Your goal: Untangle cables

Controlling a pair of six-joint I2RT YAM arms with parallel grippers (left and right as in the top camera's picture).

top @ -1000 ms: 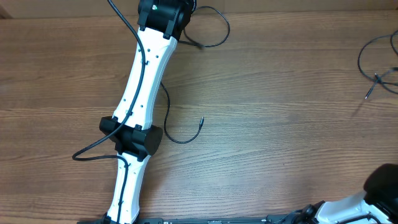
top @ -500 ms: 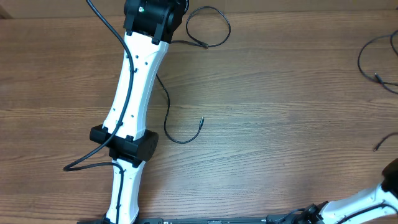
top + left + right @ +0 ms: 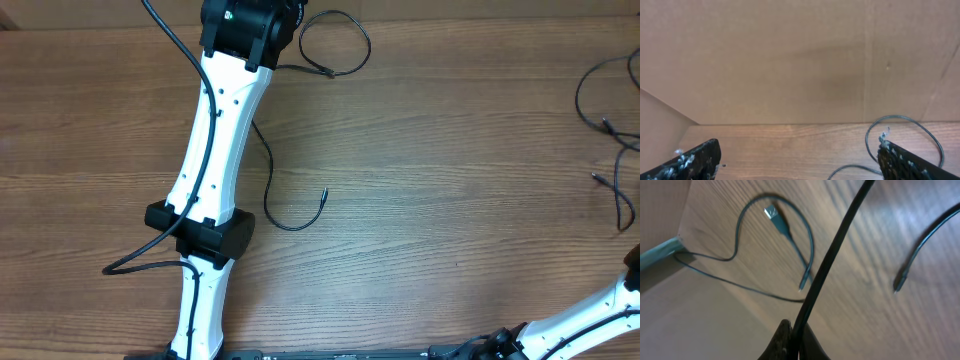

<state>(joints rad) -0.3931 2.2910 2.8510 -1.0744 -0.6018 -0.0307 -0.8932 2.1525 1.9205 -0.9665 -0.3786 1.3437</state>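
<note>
Stretching up the left side of the wooden table [image 3: 450, 150], the white left arm [image 3: 215, 130] reaches right to the far edge, while only a bit of the right arm [image 3: 580, 325] shows at the near right corner. Now the left gripper [image 3: 800, 162]: its fingers [image 3: 692, 162] are spread wide apart, one at each bottom corner of its wrist view, with nothing between them but wood, a black cable lying on it and the cardboard wall [image 3: 790, 60] beyond. The right gripper [image 3: 794, 342] (seen only in its own wrist view) is pinched tight on a black cable [image 3: 832, 255], which runs out of the tips and up across the view. And the other cables: a loop [image 3: 366, 40] lies at the far edge just right of the left arm's wrist, an open curve [image 3: 290, 228] lies mid-table beside that arm, and a loose tangle [image 3: 604, 122] sits at the far right edge.
</note>
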